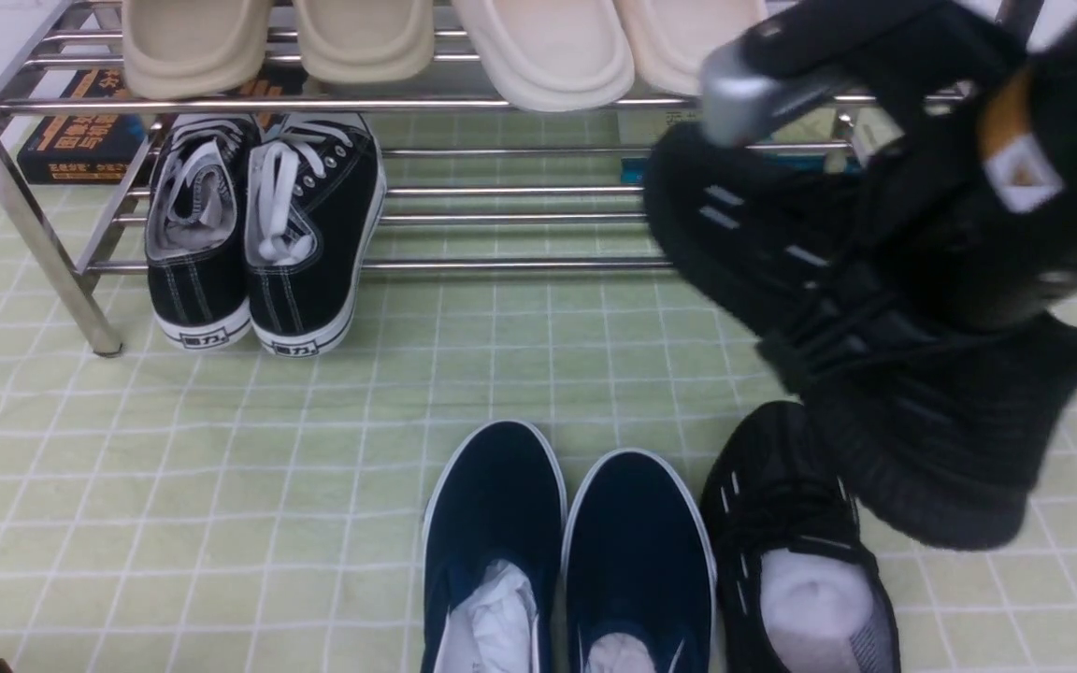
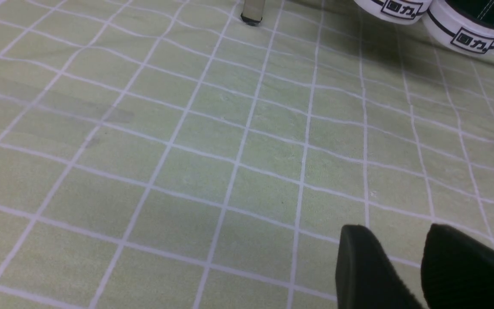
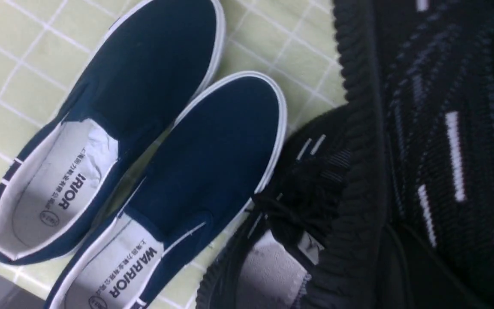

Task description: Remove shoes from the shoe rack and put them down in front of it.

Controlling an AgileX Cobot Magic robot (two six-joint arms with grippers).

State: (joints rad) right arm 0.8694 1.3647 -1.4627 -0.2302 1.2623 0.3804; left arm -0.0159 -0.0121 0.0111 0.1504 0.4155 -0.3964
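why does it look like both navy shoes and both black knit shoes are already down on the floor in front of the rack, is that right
Not quite. Both navy shoes are down in front of the rack, but only one black knit shoe is on the floor beside them. The second black knit shoe hangs above it, carried by the right arm, as the front view shows.

navy pair (image 1: 568, 551) + 1 black knit shoe (image 1: 796, 551) on floor, btm center; 2nd black knit shoe (image 1: 875, 355) airborne, right; chrome rack (image 1: 520, 192) up top.
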